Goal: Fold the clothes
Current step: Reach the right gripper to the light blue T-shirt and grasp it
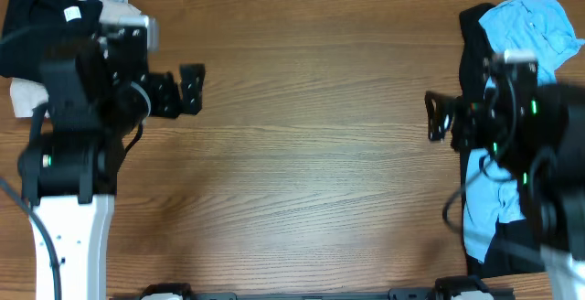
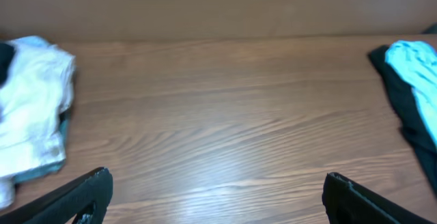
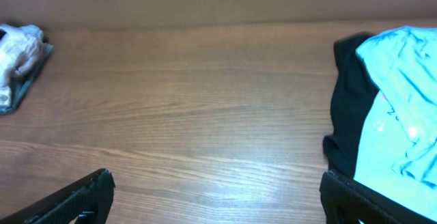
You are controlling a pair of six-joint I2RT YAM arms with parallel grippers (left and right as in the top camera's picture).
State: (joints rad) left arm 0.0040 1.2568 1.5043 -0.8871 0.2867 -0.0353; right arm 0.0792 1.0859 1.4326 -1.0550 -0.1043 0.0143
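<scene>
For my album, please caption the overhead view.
Left end effector and right end effector open over a wooden table; unfolded light blue T-shirt on a black garment beside the right arm.

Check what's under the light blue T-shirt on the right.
A black garment, its edge showing along the T-shirt on its left side and more of it below the T-shirt. The rest of it, and anything else beneath, is covered.
</scene>
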